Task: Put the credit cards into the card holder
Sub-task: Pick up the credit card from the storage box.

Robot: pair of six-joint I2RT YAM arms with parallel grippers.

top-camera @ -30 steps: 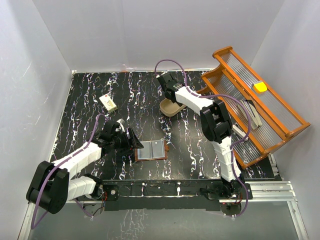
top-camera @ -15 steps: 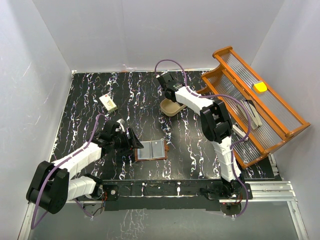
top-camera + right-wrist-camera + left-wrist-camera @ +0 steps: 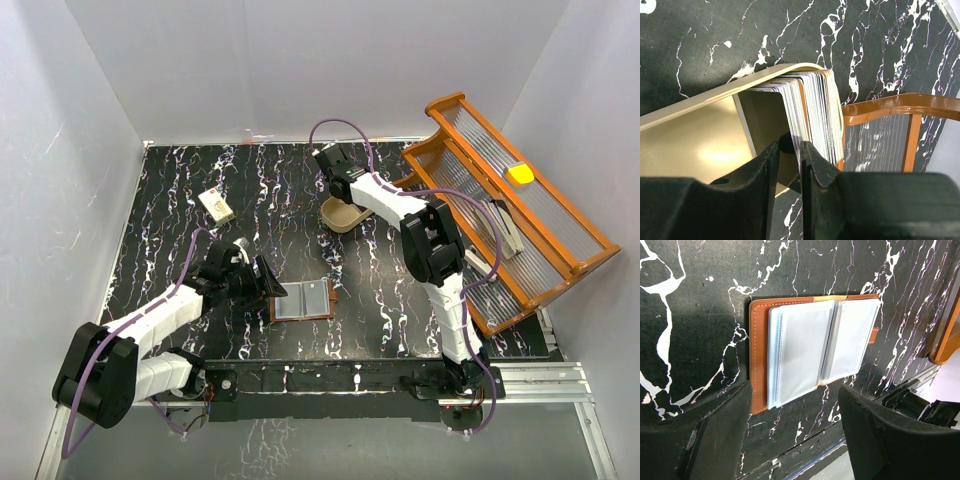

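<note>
The credit cards [image 3: 817,107] stand on edge in a stack at the right end of a beige tray [image 3: 695,145], far middle of the table. My right gripper [image 3: 790,147] reaches down into that tray [image 3: 352,220]. Its fingers have drawn in narrow on the front few cards of the stack, not yet shut on them. The card holder [image 3: 805,347] lies open and flat near the front edge, brown leather with clear grey-blue sleeves facing up. My left gripper [image 3: 795,407] hovers open just at the card holder's [image 3: 303,300] left side, holding nothing.
A small cream block [image 3: 216,204] lies at the far left. An orange rack [image 3: 520,215] with a yellow object [image 3: 519,173] on it stands tilted along the right side, its rim [image 3: 890,105] close behind the tray.
The right gripper's fingers have narrowed onto the front of the card stack. Neither arm has visibly shifted, and the card holder lies as before.
</note>
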